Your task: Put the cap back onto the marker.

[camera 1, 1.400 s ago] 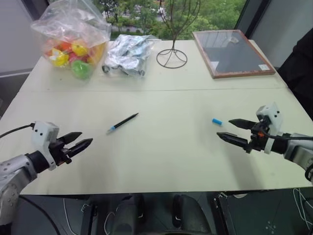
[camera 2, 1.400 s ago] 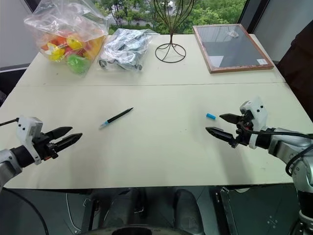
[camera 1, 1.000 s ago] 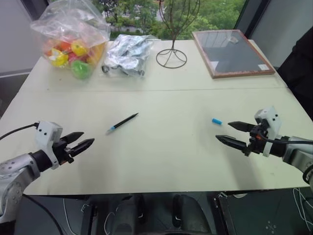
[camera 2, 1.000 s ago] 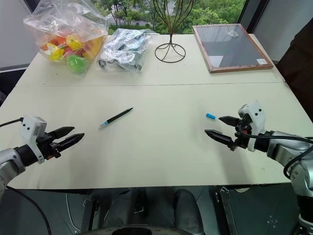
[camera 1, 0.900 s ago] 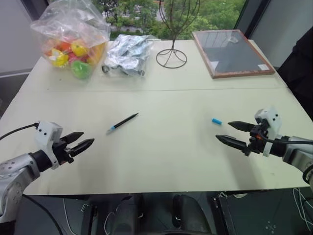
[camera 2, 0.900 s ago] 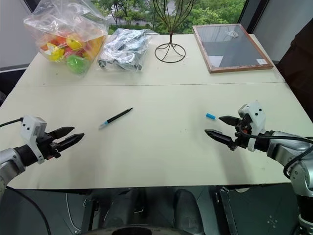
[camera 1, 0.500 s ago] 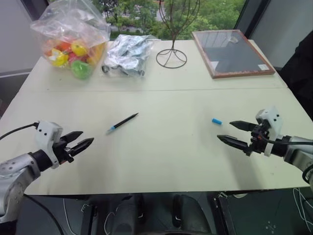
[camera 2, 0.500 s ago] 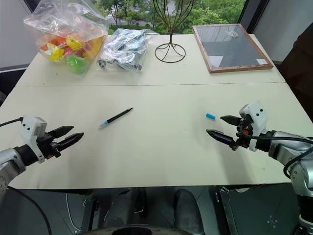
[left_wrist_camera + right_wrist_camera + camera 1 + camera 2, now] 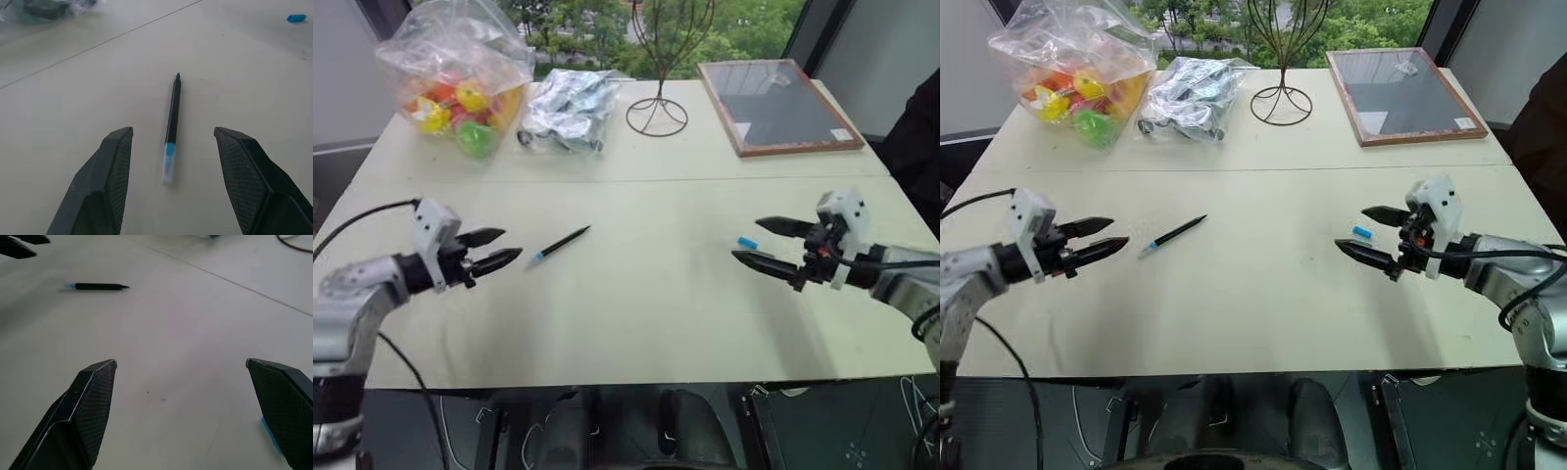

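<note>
Left end effector (image 9: 509, 246): fingers apart, nothing between them; it hovers over the left part of the bench and points right toward the marker, stopping just short of its light blue end.
Right end effector (image 9: 745, 241): fingers spread wide, nothing held; it hovers over the right part of the bench and points left (the cap lies on the bench about between its two fingers, touching neither).
Marker (image 9: 559, 244): lies flat on the bench, left of centre, at a slant; the light blue end is nearer and to the left, the black end farther and to the right. In the left wrist view it lies between the two fingers (image 9: 105, 171), ahead of them and touching neither.
Cap (image 9: 747, 243): lies on the bench right of centre, well apart from the marker; off the marker.
Bench (image 9: 646, 323): pale cream top with a seam running left to right across the far part.
Far left: clear bag of coloured toys (image 9: 457, 78).
Far centre: crumpled silver foil bag (image 9: 569, 106), just right of the toy bag; beside it, farther right, a wire stand (image 9: 658, 103) with a ring base.
Far right: wood-framed dark panel (image 9: 777, 104), lying flat.
</note>
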### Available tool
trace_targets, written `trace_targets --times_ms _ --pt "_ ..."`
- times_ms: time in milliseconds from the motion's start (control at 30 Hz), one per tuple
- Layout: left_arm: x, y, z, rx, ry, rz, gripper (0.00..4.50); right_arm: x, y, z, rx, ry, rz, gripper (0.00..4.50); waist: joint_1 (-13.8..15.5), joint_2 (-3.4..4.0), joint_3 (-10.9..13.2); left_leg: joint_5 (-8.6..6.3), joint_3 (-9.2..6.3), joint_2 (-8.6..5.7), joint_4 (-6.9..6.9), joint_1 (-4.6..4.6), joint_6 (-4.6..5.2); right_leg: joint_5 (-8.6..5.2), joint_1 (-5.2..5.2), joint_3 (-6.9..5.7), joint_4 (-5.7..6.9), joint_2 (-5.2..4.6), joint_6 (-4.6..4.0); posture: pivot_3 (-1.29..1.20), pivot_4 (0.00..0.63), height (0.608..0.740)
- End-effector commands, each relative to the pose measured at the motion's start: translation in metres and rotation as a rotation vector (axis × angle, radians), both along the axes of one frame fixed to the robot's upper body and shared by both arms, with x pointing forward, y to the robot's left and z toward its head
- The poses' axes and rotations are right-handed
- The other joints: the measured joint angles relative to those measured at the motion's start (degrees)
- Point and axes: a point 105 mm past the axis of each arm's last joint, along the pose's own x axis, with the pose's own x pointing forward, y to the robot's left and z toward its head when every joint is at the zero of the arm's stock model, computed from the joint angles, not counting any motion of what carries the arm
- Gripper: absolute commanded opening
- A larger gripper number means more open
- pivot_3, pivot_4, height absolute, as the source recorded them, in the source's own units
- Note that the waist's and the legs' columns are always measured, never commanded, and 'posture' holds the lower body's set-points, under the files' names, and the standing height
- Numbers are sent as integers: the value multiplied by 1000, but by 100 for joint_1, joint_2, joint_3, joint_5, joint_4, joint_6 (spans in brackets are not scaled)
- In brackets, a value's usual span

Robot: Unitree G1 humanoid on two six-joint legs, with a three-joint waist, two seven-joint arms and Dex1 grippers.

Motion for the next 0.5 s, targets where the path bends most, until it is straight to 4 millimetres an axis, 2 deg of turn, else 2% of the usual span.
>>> trace_targets --times_ms 33,267,367,500 --pt "11 -12 -4 38 1 -115 2760 -4 15 17 7 -62 59 4405 7 0 0 0 0 -3 0 0 0 1 0 0 0 0 1 0 150 740" --pt "34 -44 -27 53 29 -251 2760 -13 25 23 9 -90 83 4405 94 -3 0 1 3 -9 18 -2 2 7 -1 0 28 -1 13 0 150 740" --pt "49 -60 -35 35 20 -259 2760 -16 21 23 10 -95 58 4405 130 -5 1 1 -3 -8 29 -3 2 6 -2 0 41 -2 13 0 150 740" --pt "66 -67 -38 25 -15 -223 2760 -21 17 21 11 -91 31 4405 114 -7 1 -5 -16 -6 74 -45 12 6 -9 -17 50 -1 13 0 150 740"
